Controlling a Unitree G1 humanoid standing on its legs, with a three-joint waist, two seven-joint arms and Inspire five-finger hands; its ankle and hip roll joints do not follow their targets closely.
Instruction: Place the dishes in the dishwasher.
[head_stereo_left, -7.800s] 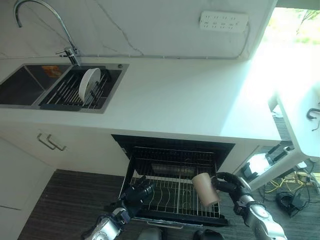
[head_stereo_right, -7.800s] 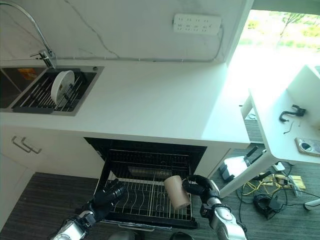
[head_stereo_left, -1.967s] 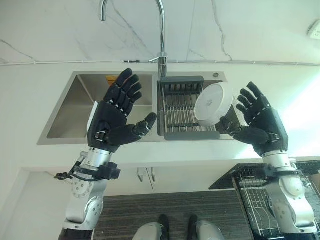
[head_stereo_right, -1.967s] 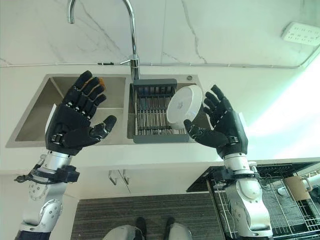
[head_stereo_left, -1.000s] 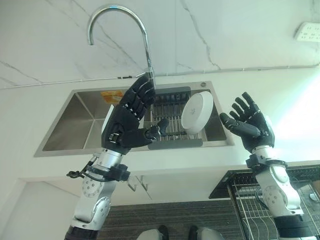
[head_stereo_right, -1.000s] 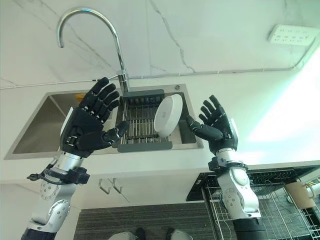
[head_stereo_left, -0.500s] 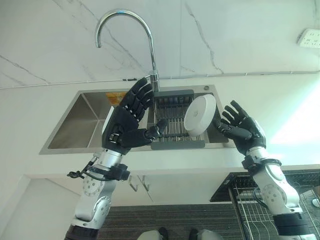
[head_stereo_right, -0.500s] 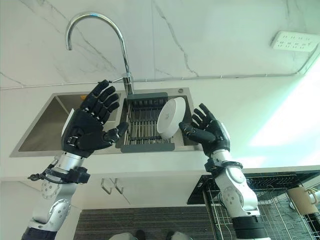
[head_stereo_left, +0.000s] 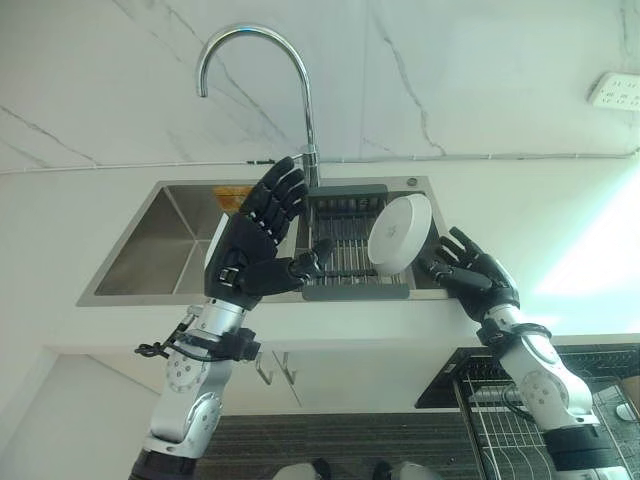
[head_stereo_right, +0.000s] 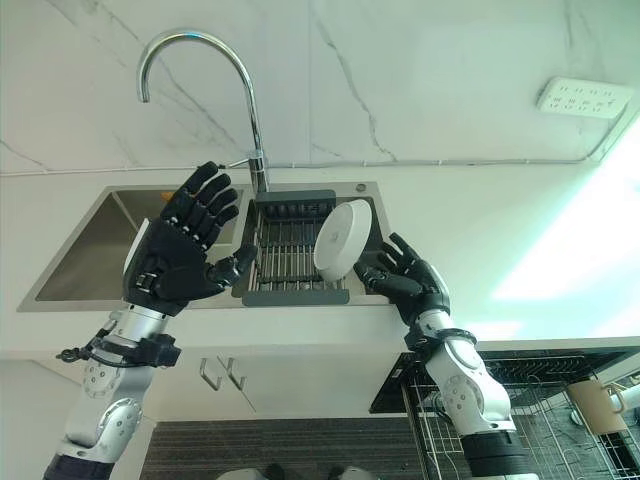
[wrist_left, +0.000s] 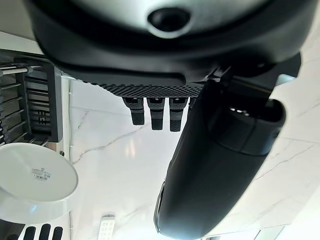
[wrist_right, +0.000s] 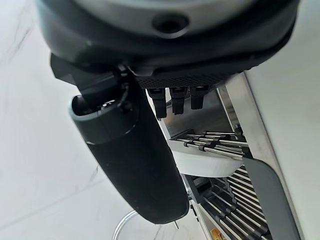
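Note:
A white dish (head_stereo_left: 398, 231) stands on edge in the dark drying rack (head_stereo_left: 345, 248) set in the sink's right basin. The left wrist view shows the dish's underside. My right hand (head_stereo_left: 472, 281) is open, fingers spread, just right of the dish and close to its rim; contact cannot be told. In the right wrist view the dish (wrist_right: 200, 162) lies just past the straight fingers (wrist_right: 174, 99). My left hand (head_stereo_left: 252, 248) is open and raised over the sink's middle, left of the rack, holding nothing.
A tall curved tap (head_stereo_left: 256, 62) rises behind the steel sink (head_stereo_left: 160, 250). The white counter (head_stereo_right: 520, 260) runs to the right. Below right, the pulled-out dishwasher rack (head_stereo_right: 545, 425) holds a tan cup (head_stereo_right: 592, 404). Cabinet handles (head_stereo_left: 275, 368) sit under the counter edge.
My right hand has risen and stretched in toward the dish's right rim. The left hand has moved up from the dishwasher rack to above the sink. The dish has not moved.

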